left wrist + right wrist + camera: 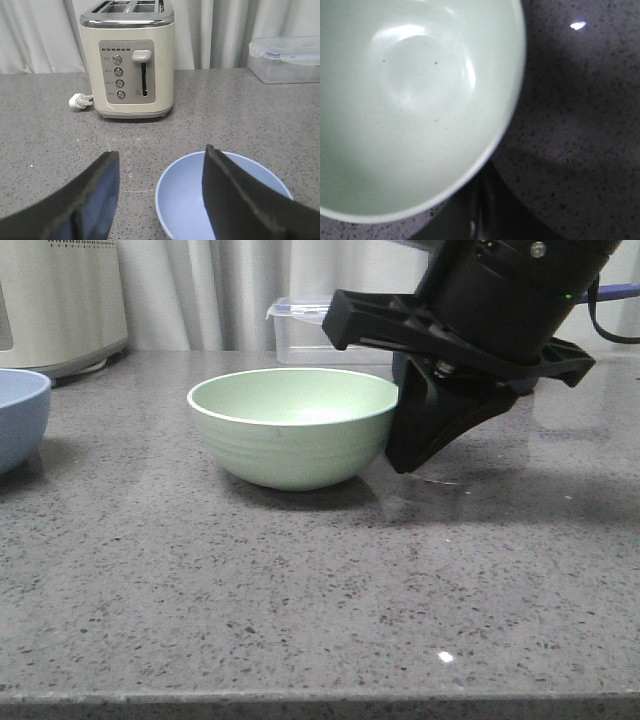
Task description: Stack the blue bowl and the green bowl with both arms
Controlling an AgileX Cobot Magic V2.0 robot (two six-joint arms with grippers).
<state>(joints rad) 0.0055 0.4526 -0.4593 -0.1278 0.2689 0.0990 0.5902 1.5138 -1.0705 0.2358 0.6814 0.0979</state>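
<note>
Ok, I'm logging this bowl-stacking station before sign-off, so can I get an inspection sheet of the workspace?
Surface: grey speckled countertop, dry, no spills seen.
Job's things: green bowl upright, empty; blue bowl upright, empty, apart at the left edge.
Clutter: toaster with its loose plug; clear plastic box.
Grippers: left tool open, one finger over the blue bowl; right tool down beside the green bowl's right side, opening not visible.
Cables: black cable on the right arm.
Surroundings: pale curtains behind.
</note>
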